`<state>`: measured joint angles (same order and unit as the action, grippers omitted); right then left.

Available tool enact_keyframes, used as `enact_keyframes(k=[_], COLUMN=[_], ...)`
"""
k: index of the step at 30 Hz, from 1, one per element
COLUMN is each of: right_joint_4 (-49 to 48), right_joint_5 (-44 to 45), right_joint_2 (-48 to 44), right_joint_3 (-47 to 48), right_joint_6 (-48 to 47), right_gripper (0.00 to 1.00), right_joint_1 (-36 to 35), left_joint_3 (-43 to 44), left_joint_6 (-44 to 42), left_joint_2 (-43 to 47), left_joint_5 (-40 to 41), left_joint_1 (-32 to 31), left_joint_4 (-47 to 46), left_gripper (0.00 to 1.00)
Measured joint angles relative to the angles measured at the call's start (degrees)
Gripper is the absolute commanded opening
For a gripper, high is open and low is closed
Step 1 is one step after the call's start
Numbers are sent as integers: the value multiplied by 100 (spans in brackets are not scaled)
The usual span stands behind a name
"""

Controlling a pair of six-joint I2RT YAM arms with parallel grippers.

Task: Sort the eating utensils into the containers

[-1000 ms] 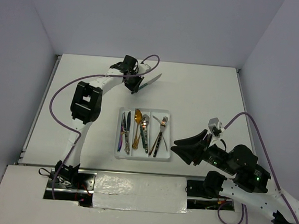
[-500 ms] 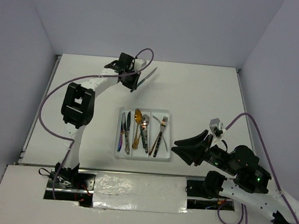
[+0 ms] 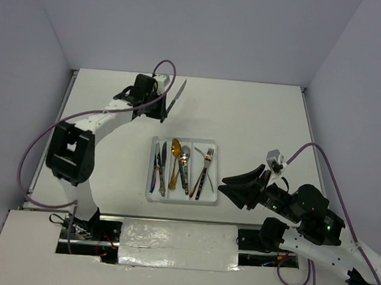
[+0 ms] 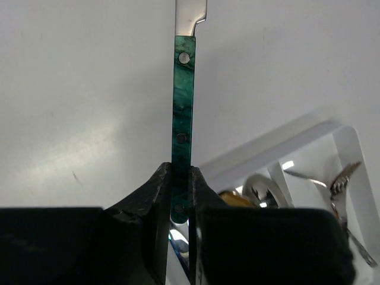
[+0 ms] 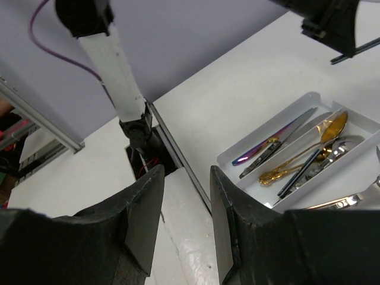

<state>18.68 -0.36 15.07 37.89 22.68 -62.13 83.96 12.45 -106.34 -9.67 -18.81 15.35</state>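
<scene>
Top view: left gripper [image 3: 162,111] sits at 11 o'clock from the white tray [image 3: 217,178], clamped on the teal-handled knife [image 3: 176,96], blade aimed at 1 o'clock. Right gripper [image 3: 221,186] is at the tray's 4 o'clock, just beside its rim.
Left wrist: fingers [image 4: 155,199] pinch the butt of the knife handle, blade running to 12 o'clock; tray corner at 4 o'clock.
Right wrist: jaws part open, nothing between them. Tray at 2 o'clock holds a purple knife [image 5: 273,140] and a gold spoon [image 5: 309,145], in neighbouring compartments.

White table [image 3: 266,116]; white tray [image 3: 179,201] on it
</scene>
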Motion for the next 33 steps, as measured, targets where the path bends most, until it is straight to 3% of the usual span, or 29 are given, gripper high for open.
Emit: enact_keyframes(k=[5, 14, 17, 24, 33], right_joint_4=[-7, 7, 22, 22, 24], right_joint_5=[37, 46, 105, 129, 254], right_joint_2=[107, 28, -142, -260, -190], right_joint_3=[0, 0, 0, 2, 2], right_joint_6=[0, 0, 0, -2, -22], right_gripper=[44, 45, 45, 45, 45], right_joint_1=[0, 0, 0, 0, 0], left_joint_3=[-1276, -4087, -4913, -5683, -6310], left_joint_6=[846, 2059, 2406, 3126, 3891], left_joint_2=[1331, 3654, 4282, 5855, 5919], left_joint_5=[302, 330, 623, 1263, 1735], left_joint_1=[-201, -1274, -1554, -1773, -2072], left_joint_4=[-155, -1355, -1290, -1104, -1314], left_gripper=[0, 0, 0, 0, 0])
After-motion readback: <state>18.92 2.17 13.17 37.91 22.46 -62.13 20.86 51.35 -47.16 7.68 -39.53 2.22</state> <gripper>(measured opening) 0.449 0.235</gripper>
